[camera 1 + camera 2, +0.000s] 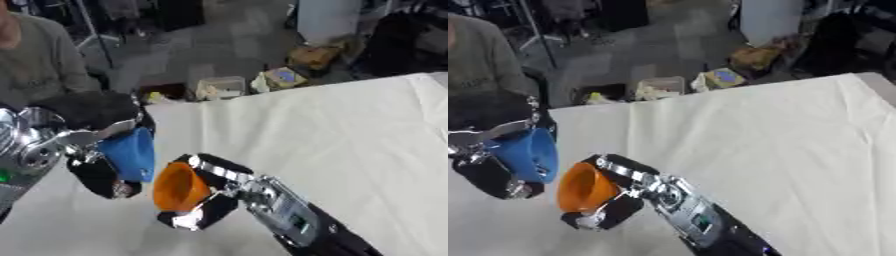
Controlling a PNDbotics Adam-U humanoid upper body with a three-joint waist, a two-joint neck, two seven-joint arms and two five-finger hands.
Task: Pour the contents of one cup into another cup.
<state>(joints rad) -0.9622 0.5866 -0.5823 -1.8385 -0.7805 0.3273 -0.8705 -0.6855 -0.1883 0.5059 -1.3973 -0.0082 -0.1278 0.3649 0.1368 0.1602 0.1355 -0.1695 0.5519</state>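
Over the near-left part of the tabletop: both cups are held up, side by side
Tabletop point(332, 130): covered in a pale cream cloth that runs askew across the view
Left hand point(92, 172): comes in from the left edge, black fingers curled round the blue cup
Blue cup point(131, 152): gripped between thumb and fingers, tipped onto its side, mouth turned right toward the orange cup; inside partly visible
Right hand point(214, 192): reaches up from the lower right on a black and silver forearm, fingers wrapped round the orange cup
Orange cup point(179, 187): tipped onto its side, open mouth turned left toward the blue cup, rim just beside the blue cup's lower wall
Contents: cannot tell whether anything is in either cup, and no stream shows between them
Cups and cloth: neither cup touches the cloth
Beyond the far edge: grey floor with scattered boxes and bags
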